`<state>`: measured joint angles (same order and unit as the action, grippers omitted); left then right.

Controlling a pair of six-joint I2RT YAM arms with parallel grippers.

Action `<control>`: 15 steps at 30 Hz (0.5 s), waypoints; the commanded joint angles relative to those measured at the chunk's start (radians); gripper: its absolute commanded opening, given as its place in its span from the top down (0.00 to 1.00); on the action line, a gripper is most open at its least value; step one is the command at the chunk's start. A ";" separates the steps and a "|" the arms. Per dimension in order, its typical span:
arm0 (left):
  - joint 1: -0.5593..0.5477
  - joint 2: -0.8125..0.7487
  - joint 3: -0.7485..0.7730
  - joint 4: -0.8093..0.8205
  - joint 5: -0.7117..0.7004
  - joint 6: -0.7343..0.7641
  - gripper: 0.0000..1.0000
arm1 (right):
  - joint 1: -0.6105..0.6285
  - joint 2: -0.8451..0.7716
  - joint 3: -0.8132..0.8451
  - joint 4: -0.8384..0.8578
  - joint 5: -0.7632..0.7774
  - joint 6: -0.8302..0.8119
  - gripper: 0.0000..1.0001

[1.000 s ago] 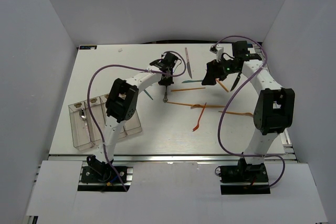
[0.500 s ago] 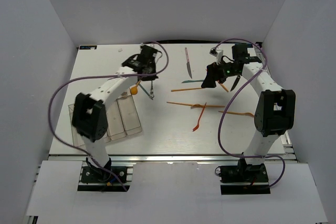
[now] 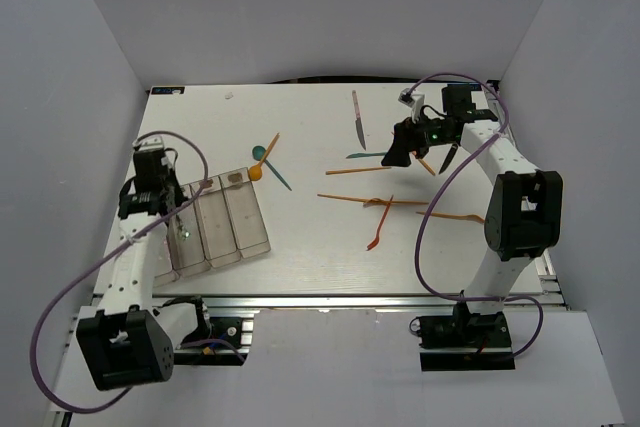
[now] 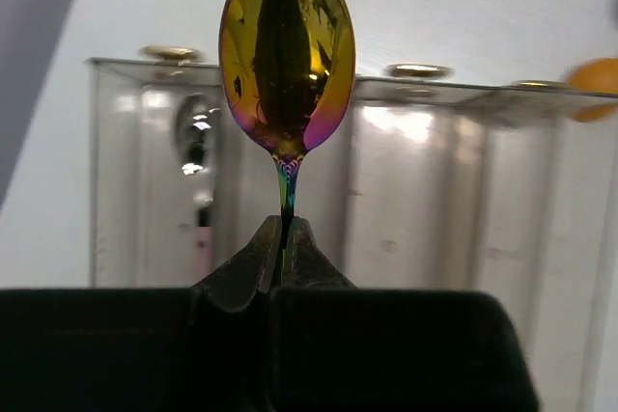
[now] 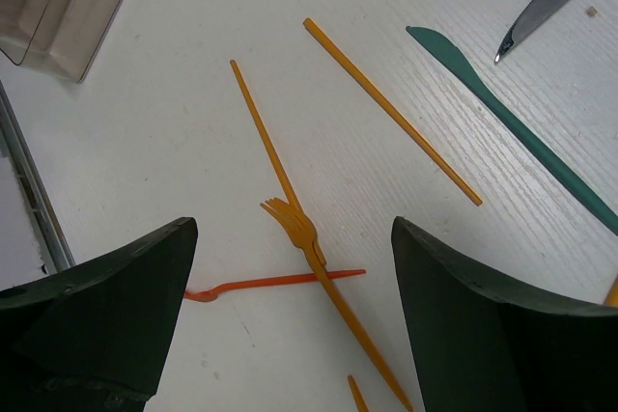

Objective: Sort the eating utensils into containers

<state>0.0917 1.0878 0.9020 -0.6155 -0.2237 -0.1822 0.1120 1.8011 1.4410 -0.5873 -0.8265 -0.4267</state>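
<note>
- Left arm has swung from mid-table to the left edge; it now stands folded over the bins [image 3: 248, 230].
- Left gripper [image 4: 283, 241] is pressed together on the handle of the gold spoon [image 4: 287, 55], held above the left-end bins.
- Right arm has not moved: bent on the right side, reaching in to just right of the middle, right gripper [image 3: 397, 154] spread wide, empty, hovering over orange sticks [image 5: 391, 111] and fork [image 5: 294, 222] on the table.

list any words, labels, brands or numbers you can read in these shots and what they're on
None: no text can be read in any view.
gold spoon: only reflections, no stamp visible.
clear containers: small gold tabs at the rim, too small and blurred to tell if printed.
orange fork: plain, no marking.
</note>
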 commanded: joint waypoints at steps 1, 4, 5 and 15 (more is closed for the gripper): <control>0.118 -0.109 -0.103 0.118 -0.046 0.132 1.00 | -0.011 -0.022 -0.001 0.032 -0.037 -0.012 0.12; 0.152 -0.210 -0.237 0.238 -0.092 0.261 1.00 | -0.026 -0.023 -0.007 0.029 -0.045 -0.020 0.12; 0.158 -0.229 -0.254 0.258 -0.095 0.280 1.00 | -0.029 -0.023 -0.008 0.027 -0.045 -0.023 0.12; 0.220 -0.046 -0.337 0.390 -0.034 0.411 1.00 | -0.052 -0.031 -0.022 0.011 -0.056 -0.041 0.12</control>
<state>0.3042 1.0256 0.5842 -0.3145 -0.2771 0.1623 0.0639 1.8011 1.4227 -0.5766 -0.8482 -0.4423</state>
